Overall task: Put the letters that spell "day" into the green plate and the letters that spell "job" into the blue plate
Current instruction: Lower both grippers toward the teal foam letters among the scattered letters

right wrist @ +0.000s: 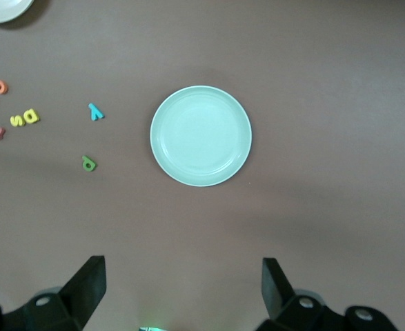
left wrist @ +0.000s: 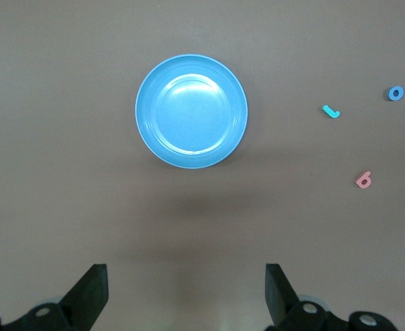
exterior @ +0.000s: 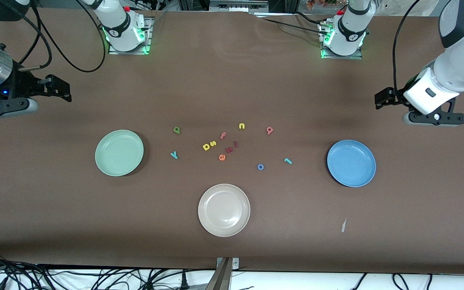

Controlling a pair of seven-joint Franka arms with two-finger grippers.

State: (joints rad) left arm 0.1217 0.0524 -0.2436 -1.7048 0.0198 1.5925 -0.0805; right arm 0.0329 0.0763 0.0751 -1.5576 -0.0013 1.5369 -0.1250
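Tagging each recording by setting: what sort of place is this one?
Most likely a robotics lab bench. Two arm bases are bolted along a brown table, loose cables trail off its edge, and foam letters and plates are laid out as test props.

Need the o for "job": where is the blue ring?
In the front view, the blue ring o lies on the table between the beige-white plate and the teal j, outside the blue plate.
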